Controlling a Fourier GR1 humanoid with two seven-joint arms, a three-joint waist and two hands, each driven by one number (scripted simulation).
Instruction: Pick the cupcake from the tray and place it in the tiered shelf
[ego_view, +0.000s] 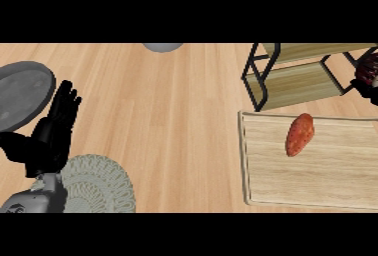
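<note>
At the far left a dark grey plate (22, 95) lies on the wooden counter (170, 125), cut by the view's edge. Just right of it the left hand (55, 127) rests open with straight fingers pointing up, holding nothing; its tips stand beside the plate's right rim, and its grey forearm (33, 200) comes in from the lower left corner. Below and right of the hand lies a pale, round woven mat (100, 185), partly hidden by the wrist and forearm. At the top edge, near the middle, a small part of a grey round thing (162, 46) shows; what it is cannot be told. Further right, at the top, stands the shelf (295, 82), a black wire frame with light wooden boards, one above the other. Just below it, touching or nearly so, lies the tray (325, 185), a pale wooden board with a raised rim that runs off the right edge. On the tray's upper part lies an orange-red, elongated thing (300, 134), tilted, its upper end leaning right. At the far right edge, beside the shelf's upper right corner, a dark shape with reddish-brown and white marks (367, 75) shows; it may be the right hand curled round the cupcake, but neither the hand's state nor the cupcake's place can be told for sure.
</note>
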